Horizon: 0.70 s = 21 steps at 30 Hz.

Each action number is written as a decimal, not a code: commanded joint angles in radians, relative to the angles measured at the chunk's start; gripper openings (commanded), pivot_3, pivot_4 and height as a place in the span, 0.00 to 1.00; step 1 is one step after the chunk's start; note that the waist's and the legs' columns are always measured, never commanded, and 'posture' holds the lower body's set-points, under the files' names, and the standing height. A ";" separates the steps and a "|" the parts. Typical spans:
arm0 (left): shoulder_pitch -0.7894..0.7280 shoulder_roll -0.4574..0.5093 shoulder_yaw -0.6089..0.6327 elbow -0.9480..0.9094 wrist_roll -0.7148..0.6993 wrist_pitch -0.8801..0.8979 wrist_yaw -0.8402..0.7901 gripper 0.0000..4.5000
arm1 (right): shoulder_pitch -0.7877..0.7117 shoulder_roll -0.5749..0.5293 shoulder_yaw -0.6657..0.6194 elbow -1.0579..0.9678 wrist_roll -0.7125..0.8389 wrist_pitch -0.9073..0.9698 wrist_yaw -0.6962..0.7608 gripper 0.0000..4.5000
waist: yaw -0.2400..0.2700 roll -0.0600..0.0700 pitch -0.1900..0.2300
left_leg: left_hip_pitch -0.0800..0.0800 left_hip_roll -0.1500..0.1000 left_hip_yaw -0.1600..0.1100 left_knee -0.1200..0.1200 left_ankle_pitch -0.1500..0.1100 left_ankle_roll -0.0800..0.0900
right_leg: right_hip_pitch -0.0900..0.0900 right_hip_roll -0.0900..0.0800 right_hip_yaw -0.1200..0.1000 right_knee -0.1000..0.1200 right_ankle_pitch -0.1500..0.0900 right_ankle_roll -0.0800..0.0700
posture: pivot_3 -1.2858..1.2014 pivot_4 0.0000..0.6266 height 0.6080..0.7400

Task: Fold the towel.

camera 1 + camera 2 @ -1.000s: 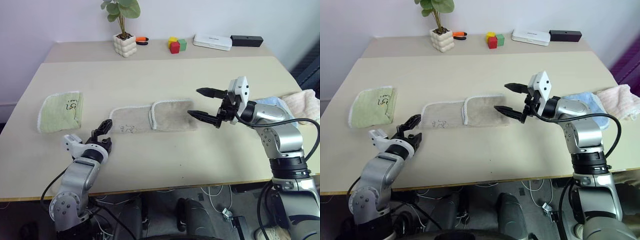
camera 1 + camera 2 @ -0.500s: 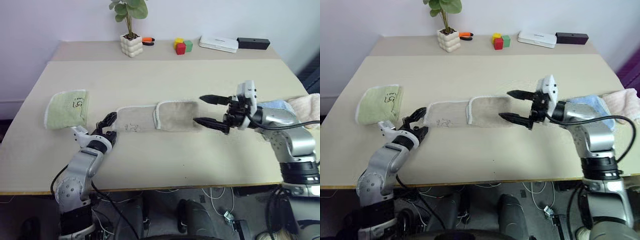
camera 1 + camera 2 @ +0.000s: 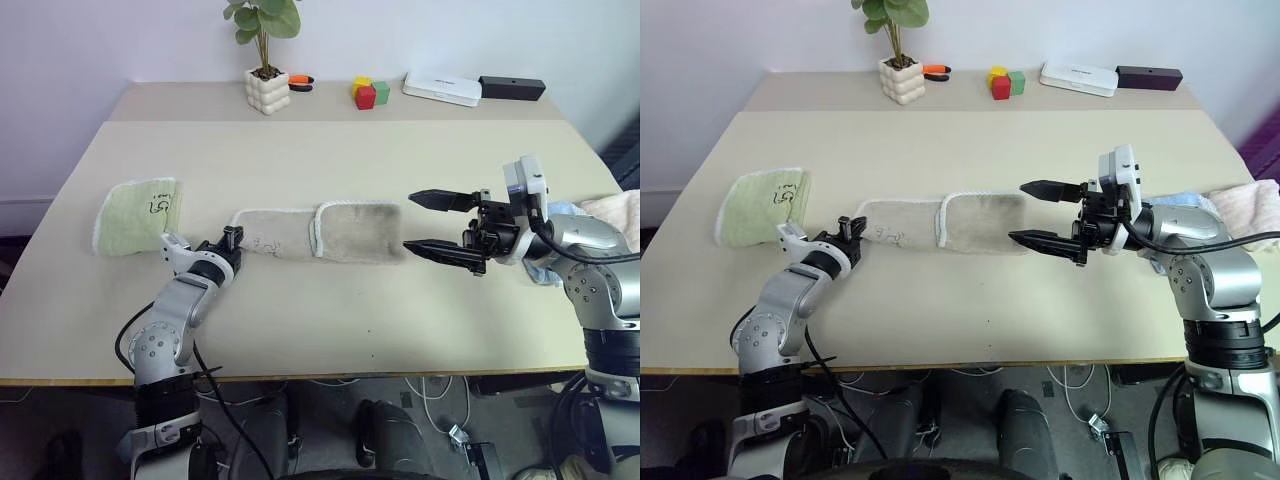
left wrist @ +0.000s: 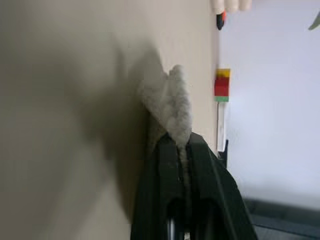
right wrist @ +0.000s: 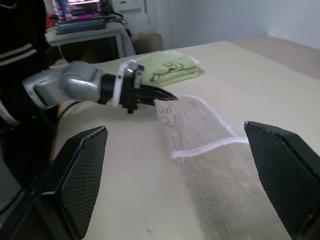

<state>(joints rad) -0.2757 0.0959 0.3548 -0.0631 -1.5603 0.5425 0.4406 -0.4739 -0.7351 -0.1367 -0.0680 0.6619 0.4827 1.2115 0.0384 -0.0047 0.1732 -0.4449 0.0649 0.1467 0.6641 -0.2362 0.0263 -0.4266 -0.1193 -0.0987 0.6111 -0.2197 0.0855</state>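
The towel (image 3: 315, 233) lies mid-table, its right end already folded over. The left gripper (image 3: 228, 245) is clamped on its left corner; the right gripper (image 3: 440, 222) hovers apart beside the folded end. Further folds remain.

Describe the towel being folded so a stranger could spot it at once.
On the long beige table, look at the middle, between the two arms. The towel lies there as a long tan strip with white corded edging, one end folded over. The light green towel beside it is short and squarish.
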 commanded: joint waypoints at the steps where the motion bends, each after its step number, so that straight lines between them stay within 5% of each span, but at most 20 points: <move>1: -0.005 0.015 -0.018 -0.028 0.038 0.030 -0.041 0.01 | -0.034 0.003 -0.028 0.025 -0.012 -0.033 -0.020 1.00 | 0.001 0.000 0.000 | 0.000 0.000 0.000 0.000 0.000 0.000 | 0.000 0.000 0.000 0.000 0.000 0.000 | 0.52 0.24 1.00; 14: -0.179 0.085 -0.141 -0.099 0.203 0.140 -0.183 0.01 | -0.006 0.000 -0.075 0.058 -0.032 -0.100 -0.052 1.00 | -0.001 -0.002 0.002 | -0.008 -0.002 0.000 0.000 0.002 0.002 | -0.004 0.001 -0.001 0.000 0.000 0.001 | 0.52 0.24 1.00; 21: -0.339 0.104 -0.315 0.020 0.358 0.268 -0.415 0.01 | 0.037 -0.028 -0.126 0.083 -0.017 -0.087 -0.069 1.00 | 0.006 -0.002 0.002 | -0.008 -0.003 -0.002 0.001 0.002 0.002 | -0.003 0.002 -0.003 0.000 0.000 0.001 | 0.52 0.24 1.00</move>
<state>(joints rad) -0.5877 0.2123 0.0723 -0.0464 -1.2316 0.7945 0.0869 -0.4423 -0.7389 -0.2152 0.0237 0.6303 0.3997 1.1442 0.0446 -0.0067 0.1748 -0.4541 0.0617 0.1435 0.6653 -0.2338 0.0284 -0.4296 -0.1179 -0.1024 0.6106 -0.2195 0.0862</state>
